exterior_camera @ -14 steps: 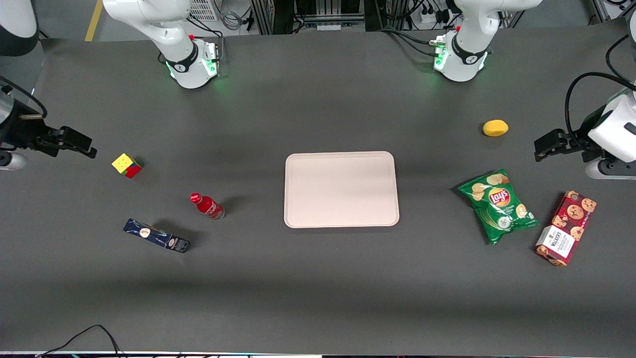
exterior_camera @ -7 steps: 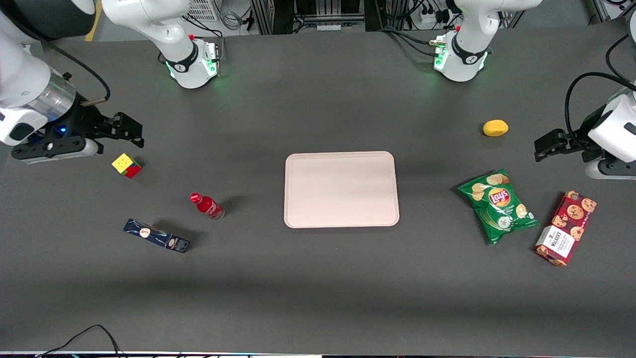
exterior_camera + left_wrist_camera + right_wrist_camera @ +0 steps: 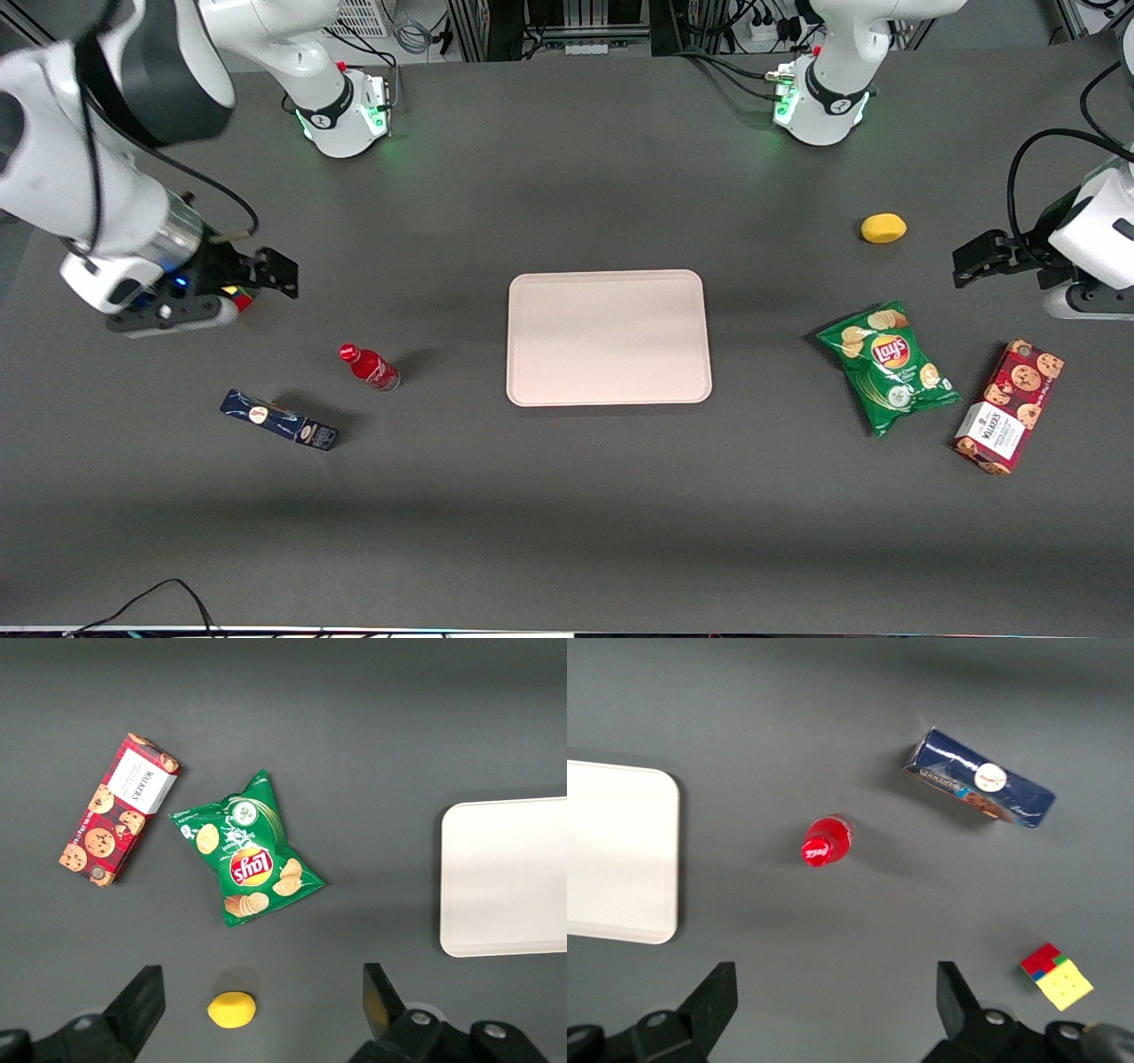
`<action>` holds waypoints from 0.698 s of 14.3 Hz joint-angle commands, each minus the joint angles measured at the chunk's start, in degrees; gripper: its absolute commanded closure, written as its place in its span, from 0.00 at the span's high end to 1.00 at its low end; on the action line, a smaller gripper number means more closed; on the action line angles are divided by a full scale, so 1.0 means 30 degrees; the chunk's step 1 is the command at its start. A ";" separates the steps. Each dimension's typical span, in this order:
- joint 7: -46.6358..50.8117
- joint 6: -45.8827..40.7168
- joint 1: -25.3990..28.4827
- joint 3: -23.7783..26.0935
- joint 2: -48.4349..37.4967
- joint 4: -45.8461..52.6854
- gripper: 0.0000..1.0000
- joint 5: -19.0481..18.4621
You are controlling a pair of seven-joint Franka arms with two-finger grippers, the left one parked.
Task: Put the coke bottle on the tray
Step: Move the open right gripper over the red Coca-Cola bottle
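Meanwhile tray [image 3: 609, 337] bare, coke bottle [image 3: 369, 366] upright beside it, end effector [image 3: 266, 273] spread above.

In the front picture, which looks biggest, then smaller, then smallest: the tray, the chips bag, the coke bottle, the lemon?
1. tray
2. chips bag
3. coke bottle
4. lemon, though it looks close to the bottle.
The gripper hovers open, nearer to the camera than the bottle.

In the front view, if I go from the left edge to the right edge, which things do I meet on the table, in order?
Gripper, open above the table → dark blue box → coke bottle → tray → lemon → chips bag → cookie box.
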 commanded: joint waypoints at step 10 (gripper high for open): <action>-0.0075 0.3362 0.0638 0.0236 0.3767 -0.0997 1.00 -0.0284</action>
